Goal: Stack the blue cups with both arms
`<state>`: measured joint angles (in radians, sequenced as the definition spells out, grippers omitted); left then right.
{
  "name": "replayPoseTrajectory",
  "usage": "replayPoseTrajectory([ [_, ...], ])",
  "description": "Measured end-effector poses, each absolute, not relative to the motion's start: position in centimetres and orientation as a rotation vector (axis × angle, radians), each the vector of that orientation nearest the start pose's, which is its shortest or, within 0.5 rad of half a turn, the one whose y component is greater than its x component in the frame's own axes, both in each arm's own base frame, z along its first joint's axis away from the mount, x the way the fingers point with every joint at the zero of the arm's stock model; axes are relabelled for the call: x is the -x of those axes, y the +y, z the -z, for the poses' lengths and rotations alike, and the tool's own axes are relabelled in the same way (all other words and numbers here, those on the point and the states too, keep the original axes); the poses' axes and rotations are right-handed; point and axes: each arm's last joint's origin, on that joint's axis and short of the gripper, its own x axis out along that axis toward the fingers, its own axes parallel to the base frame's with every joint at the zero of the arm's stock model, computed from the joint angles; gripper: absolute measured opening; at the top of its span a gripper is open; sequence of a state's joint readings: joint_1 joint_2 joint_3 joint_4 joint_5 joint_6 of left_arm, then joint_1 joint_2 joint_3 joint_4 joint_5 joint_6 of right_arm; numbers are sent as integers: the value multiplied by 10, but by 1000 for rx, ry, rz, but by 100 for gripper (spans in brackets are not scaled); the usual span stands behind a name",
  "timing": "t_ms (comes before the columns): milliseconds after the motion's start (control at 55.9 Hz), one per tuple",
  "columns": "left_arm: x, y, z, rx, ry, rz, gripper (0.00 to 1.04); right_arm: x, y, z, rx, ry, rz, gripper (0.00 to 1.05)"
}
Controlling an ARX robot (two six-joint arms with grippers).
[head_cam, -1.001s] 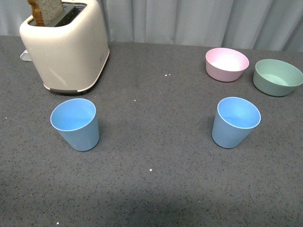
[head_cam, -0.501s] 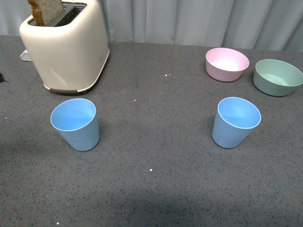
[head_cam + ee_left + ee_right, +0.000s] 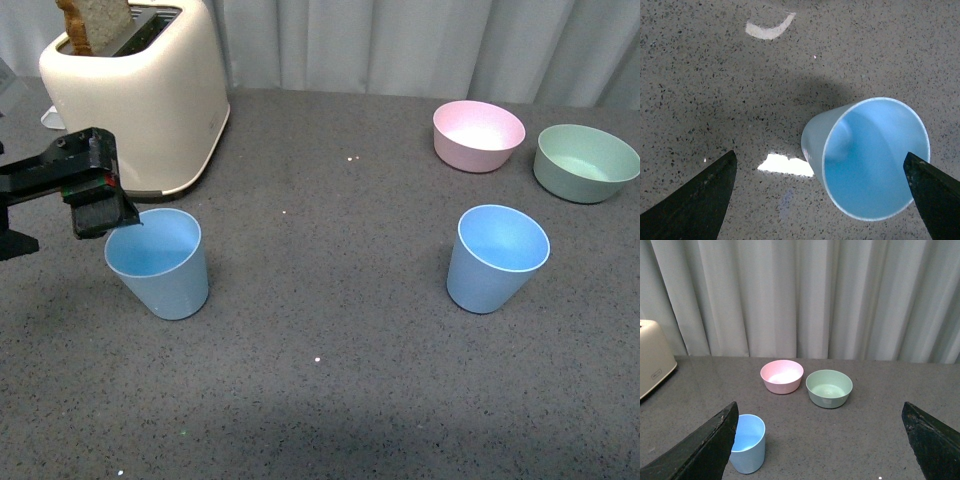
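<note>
On a grey speckled surface (image 3: 330, 400) before pale curtains (image 3: 400, 40), beside a cream toaster (image 3: 140, 90), the left arm (image 3: 40, 178) hovers over the left blue cup (image 3: 160, 265). The left fingers (image 3: 695, 200) are spread wide and empty, flanking its rim. The right fingers (image 3: 700, 450), equally wide and empty, hang well short of the right blue cup (image 3: 495, 260). This looks like the approach stage; next, descend and close on the cup.

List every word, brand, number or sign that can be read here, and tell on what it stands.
No text can be read.
Toaster: a small dark mark on its side, too small to read.
Left blue cup, right blue cup, pink bowl, green bowl: no writing seen.
</note>
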<state>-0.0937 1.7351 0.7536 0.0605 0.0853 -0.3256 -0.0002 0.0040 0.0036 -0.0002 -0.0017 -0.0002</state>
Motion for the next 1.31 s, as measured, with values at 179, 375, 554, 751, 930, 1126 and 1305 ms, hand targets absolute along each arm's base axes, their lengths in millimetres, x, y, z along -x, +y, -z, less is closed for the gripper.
replayPoseTrajectory([
  [179,-319,-34,-110,323,963,-10,98,-98,0,-164,0,0,-1,95],
  [375,-319,-35,-101,323,1023,-33,94,-98,0,-164,0,1,-2,95],
  [554,-320,-36,-101,318,1025,-40,66,-98,0,-164,0,1,-2,95],
  [751,-318,-39,-101,314,1058,-36,31,-98,0,-164,0,1,-2,95],
  [930,-317,-41,-100,309,1075,-25,5,-98,0,-164,0,1,-2,95],
  [1126,-313,-56,-109,243,1079,6,4,-98,0,-164,1,1,-2,95],
  [1305,-319,-91,-123,163,1035,82,4,-98,0,-164,1,1,-2,95],
])
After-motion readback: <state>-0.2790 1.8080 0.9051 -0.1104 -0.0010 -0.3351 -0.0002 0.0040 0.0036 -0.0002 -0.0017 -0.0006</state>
